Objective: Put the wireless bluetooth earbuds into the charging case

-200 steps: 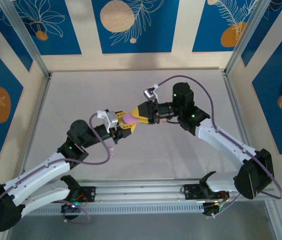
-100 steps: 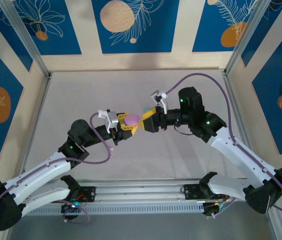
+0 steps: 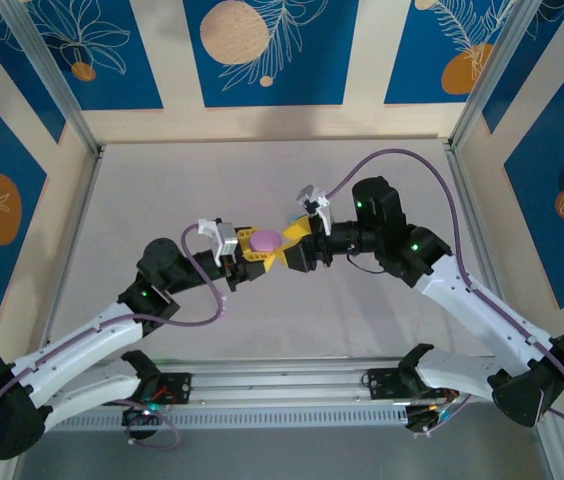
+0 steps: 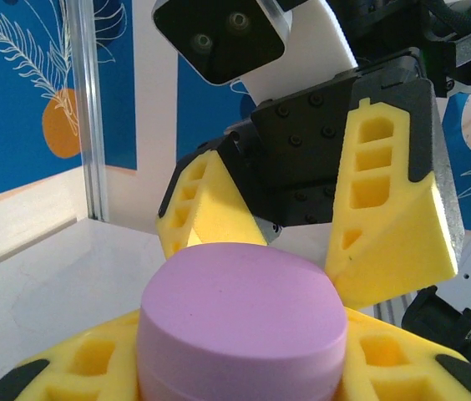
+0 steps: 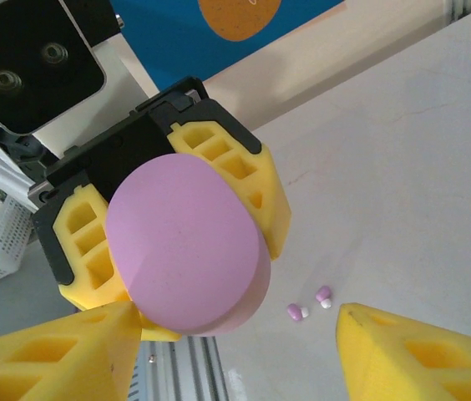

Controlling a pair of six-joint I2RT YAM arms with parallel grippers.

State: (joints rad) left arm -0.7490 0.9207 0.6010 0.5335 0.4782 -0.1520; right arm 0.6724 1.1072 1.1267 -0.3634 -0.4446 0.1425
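Stage: early | my left hand [image 3: 250, 250] clamped on lilac case [image 3: 265, 239], lid apparently closed, held above tabletop [image 3: 162, 190] | my right hand [image 3: 287, 243] spread apart, facing case, gripping nothing | two lilac earbuds [image 5: 294, 312] loose on tabletop, 7 o'clock of case | none inserted; opening and both insertions outstanding

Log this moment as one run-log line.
left hand: shut on lilac case | right hand: open, facing case | two lilac earbuds: loose on table | case lid: closed

Top overhead; 2 wrist views close, sharing case [image 4: 240, 322].
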